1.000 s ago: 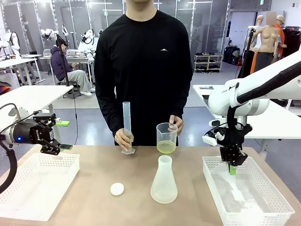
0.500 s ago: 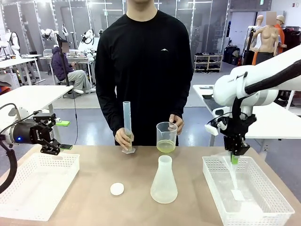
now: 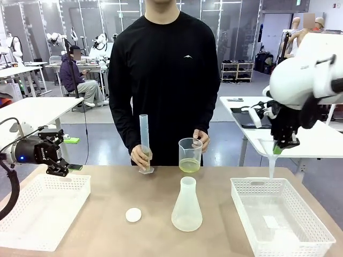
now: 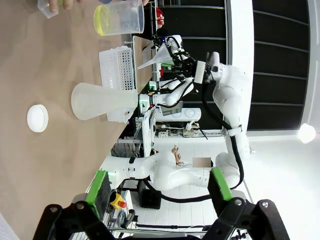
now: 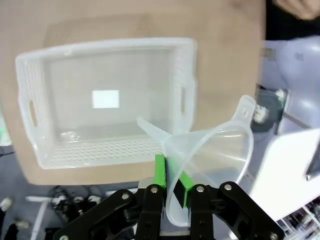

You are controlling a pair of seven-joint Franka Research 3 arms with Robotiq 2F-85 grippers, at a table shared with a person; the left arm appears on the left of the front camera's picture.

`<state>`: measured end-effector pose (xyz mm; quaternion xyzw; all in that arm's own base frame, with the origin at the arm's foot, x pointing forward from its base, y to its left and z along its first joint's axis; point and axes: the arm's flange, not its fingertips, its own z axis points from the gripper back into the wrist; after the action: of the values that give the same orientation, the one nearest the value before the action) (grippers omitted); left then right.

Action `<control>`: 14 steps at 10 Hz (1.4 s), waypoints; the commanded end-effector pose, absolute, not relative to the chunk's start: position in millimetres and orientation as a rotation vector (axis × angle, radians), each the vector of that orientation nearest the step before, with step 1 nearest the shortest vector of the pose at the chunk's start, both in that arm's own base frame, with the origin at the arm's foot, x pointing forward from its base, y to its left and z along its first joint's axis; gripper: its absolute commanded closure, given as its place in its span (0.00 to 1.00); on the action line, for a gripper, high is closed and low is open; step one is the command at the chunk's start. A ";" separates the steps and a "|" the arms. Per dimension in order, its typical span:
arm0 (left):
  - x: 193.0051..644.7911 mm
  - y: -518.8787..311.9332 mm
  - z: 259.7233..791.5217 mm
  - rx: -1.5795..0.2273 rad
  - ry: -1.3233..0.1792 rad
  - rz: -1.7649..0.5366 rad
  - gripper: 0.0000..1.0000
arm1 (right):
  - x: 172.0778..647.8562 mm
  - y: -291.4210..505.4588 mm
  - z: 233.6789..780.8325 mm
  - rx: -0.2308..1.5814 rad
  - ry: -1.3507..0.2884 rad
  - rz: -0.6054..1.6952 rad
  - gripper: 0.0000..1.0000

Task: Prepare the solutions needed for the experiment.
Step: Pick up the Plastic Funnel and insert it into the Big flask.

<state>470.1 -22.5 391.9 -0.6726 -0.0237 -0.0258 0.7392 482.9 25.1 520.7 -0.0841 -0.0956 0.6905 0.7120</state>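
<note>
Front view: right jaws grasp the funnel [image 3: 271, 163] over the right-hand basket [image 3: 262, 182]; left jaws released. Next, probably seat it in the flask [image 3: 187, 209]

From the robot's side, the front view looks across the desk [image 3: 107, 198] at the person [image 3: 161, 80]. The left wrist view, rolled sideways, skims the desk. The right wrist view looks down past the right claw [image 5: 171, 180] onto a white basket [image 5: 100, 145] that the front view shares.
</note>
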 end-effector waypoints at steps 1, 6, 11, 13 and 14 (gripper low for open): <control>470.5 -24.3 392.7 -1.462 -0.066 -0.056 0.00 | 447.3 26.3 526.4 -0.326 -0.287 1.471 1.00; 470.5 -24.3 392.7 -1.462 -0.066 -0.056 0.00 | 395.0 36.2 555.2 -0.442 -0.449 1.471 1.00; 470.5 -24.3 392.7 -1.462 -0.066 -0.056 0.00 | 398.7 34.5 566.1 -0.433 -0.414 1.481 1.00; 470.5 -24.3 392.7 -1.462 -0.066 -0.056 0.00 | 398.7 34.5 566.1 -0.433 -0.414 1.481 1.00; 470.5 -24.3 392.7 -1.462 -0.066 -0.056 0.00 | 398.7 34.5 566.1 -0.433 -0.414 1.481 1.00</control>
<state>470.1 -22.6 391.9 -0.6726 -0.0237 -0.0258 0.7392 397.5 32.3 565.0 -0.1928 -0.1902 0.6708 0.6904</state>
